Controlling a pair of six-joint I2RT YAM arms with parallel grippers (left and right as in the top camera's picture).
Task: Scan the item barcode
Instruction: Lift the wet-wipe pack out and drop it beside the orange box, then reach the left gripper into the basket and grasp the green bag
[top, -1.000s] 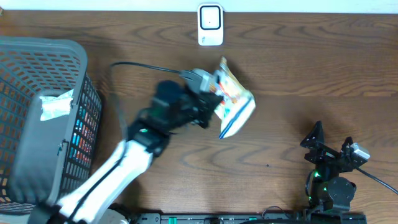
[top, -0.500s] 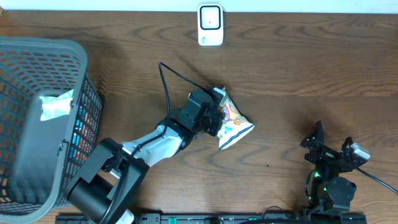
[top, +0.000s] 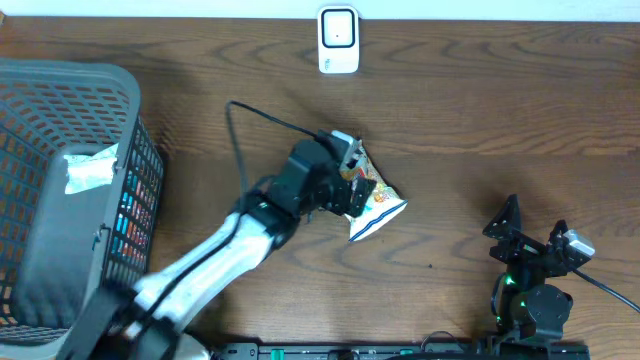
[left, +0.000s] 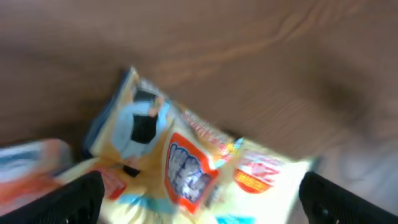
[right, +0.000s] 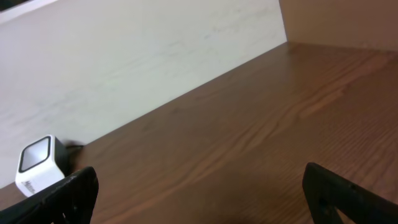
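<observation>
- Overhead view is showing the left gripper (top: 352, 186) standing wide open, with the snack bag (top: 380, 205) lying on the table (top: 480, 110) right at its fingertips.
- Left wrist view is showing its 2 fingers far apart. The bag is sitting just below and between them, and nothing is squeezing it.
- The right gripper (top: 535, 232) is waiting well off to the side of the left one. Its jaws are spread wide too and are holding nothing.
- The scanner (top: 338, 40) is sitting well beyond the left gripper, at the far edge of the table, so the bag is not lying near it.
- Something could be going wrong here. The bag is looking shiny and crinkly, so it may be sliding or turning if a finger is bumping it while the gripper is coming in or pulling away.
- No view is showing the barcode, so it may be facing away from the scanner and not getting read.
- Compared with 1 second ago, the left gripper is no longer holding the bag up. The bag is now lying loose a bit farther from the scanner.
</observation>
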